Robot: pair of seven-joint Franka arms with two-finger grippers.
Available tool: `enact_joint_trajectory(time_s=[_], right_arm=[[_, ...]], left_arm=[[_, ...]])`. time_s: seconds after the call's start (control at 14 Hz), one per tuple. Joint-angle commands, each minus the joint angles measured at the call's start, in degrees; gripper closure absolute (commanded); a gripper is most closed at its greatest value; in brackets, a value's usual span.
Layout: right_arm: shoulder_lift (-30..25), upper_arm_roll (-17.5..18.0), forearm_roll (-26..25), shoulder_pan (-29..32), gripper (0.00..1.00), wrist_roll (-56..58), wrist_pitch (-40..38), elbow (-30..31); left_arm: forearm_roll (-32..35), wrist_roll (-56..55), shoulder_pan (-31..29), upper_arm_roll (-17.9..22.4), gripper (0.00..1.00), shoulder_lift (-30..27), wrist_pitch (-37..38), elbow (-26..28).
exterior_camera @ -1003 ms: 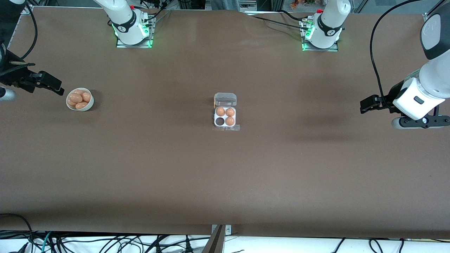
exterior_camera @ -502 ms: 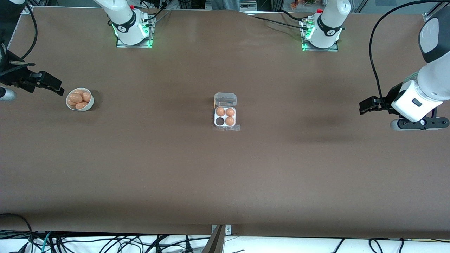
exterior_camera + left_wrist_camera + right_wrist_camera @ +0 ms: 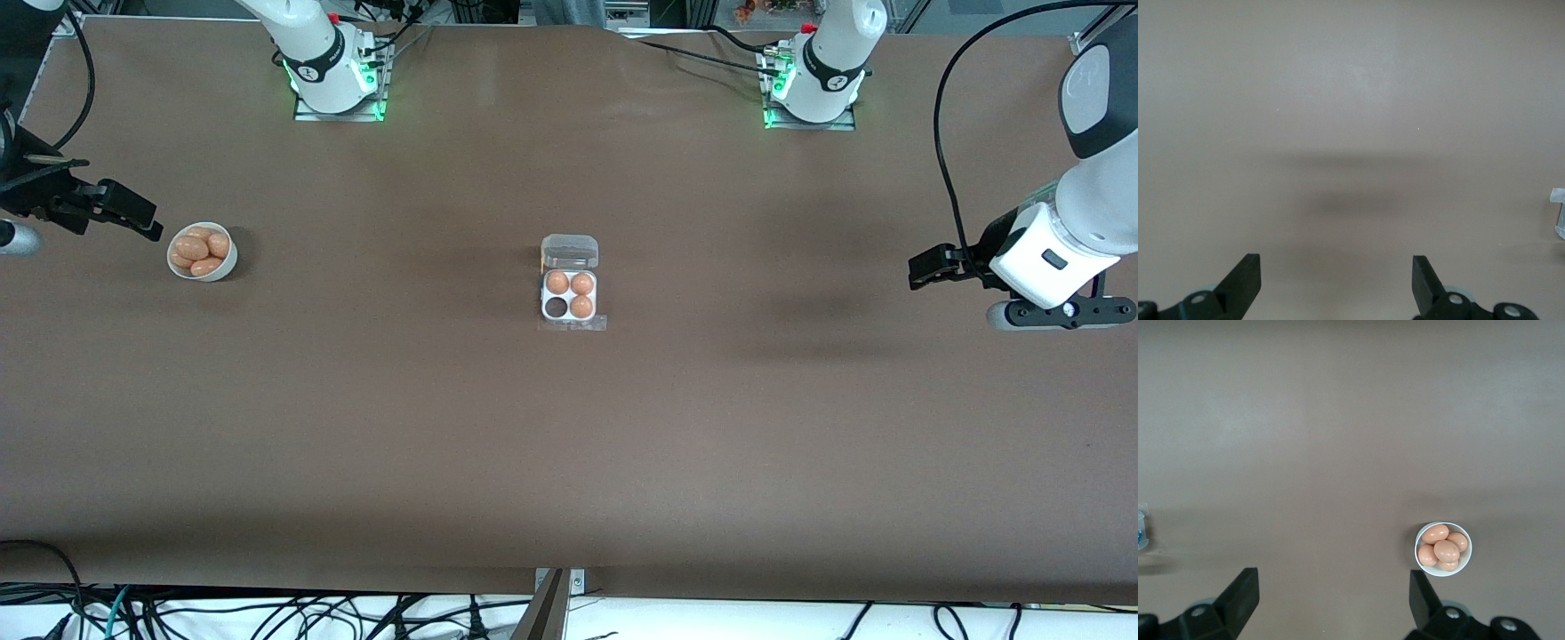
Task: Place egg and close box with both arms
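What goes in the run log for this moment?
box: lid open, three eggs | bowl: eggs | left end effector: open | right end effector: open

Open box (image 3: 569, 295) holds three eggs; bowl (image 3: 226, 262) holds more.

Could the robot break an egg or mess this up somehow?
Maybe. The eggs sit piled in the round bowl, so the open right pincer, up in the air beside the bowl, might squeeze two or let one roll. Only one cell of the box is empty, so a badly aimed egg could hit its neighbours. The clear lid looks thin and might slip if the left pincer, now open and empty, grips it.
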State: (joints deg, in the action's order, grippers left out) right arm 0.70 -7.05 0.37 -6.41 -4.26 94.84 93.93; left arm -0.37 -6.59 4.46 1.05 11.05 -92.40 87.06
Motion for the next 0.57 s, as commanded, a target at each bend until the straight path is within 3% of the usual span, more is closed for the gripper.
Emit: enact_joint_trajectory(time_s=[0.0, 0.5], right_arm=[[-0.52, 0.02, 0.78, 0.08, 0.00, -0.05, -0.97, -0.15], [0.35, 0.02, 0.51, 0.08, 0.00, 0.65, -1.85, 0.03]], left_arm=[[-0.86, 0.26, -0.42, -0.08, 0.00, 0.37, -0.07, -1.02], [-0.86, 0.35, -0.42, -0.08, 0.00, 0.37, -0.07, -1.02]])
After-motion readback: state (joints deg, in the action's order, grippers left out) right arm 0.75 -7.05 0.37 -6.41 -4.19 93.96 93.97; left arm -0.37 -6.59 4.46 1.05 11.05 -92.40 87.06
